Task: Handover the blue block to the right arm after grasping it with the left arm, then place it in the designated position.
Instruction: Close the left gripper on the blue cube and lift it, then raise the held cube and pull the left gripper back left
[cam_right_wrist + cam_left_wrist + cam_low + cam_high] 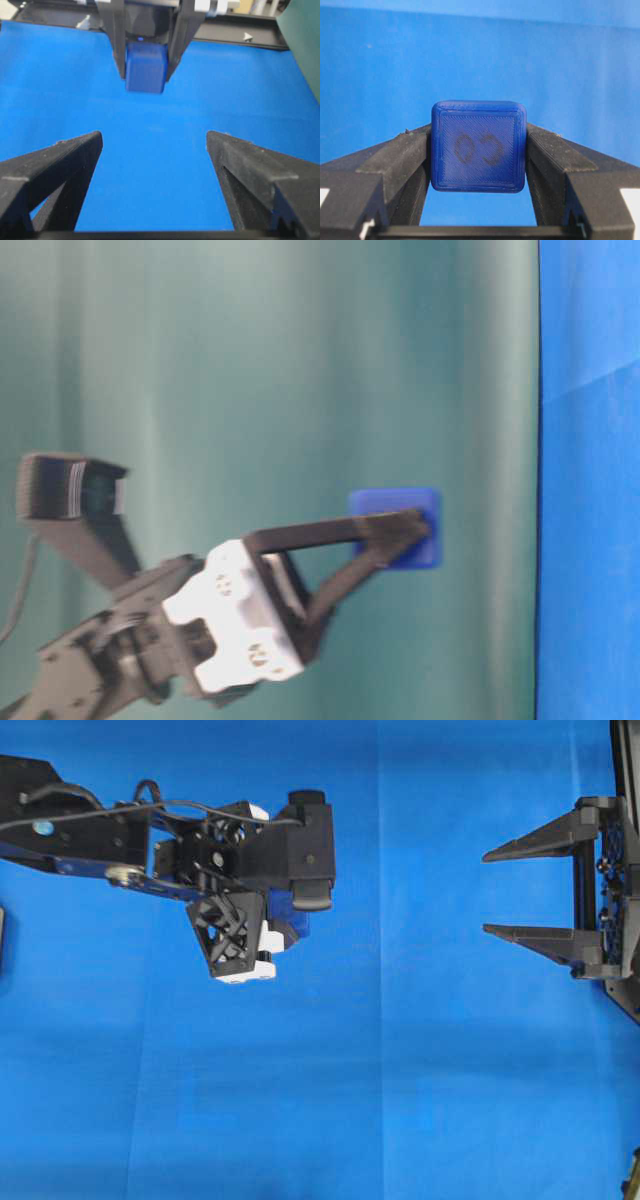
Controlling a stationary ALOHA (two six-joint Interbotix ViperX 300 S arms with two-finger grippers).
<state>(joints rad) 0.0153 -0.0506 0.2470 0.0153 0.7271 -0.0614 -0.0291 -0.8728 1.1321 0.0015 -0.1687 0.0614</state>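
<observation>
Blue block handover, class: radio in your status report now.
Left end effector shut on block, clear of the cloth. Right end effector open, apart from it. Nothing between them.

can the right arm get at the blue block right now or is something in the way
Probably yes: the right gripper is open and faces the blue block across bare blue cloth. The left gripper pinches two sides, leaving the near face exposed, though a gap remains to close.

Blue cloth [400,1100] spread flat across the work surface (faint fold line down the middle)
</observation>
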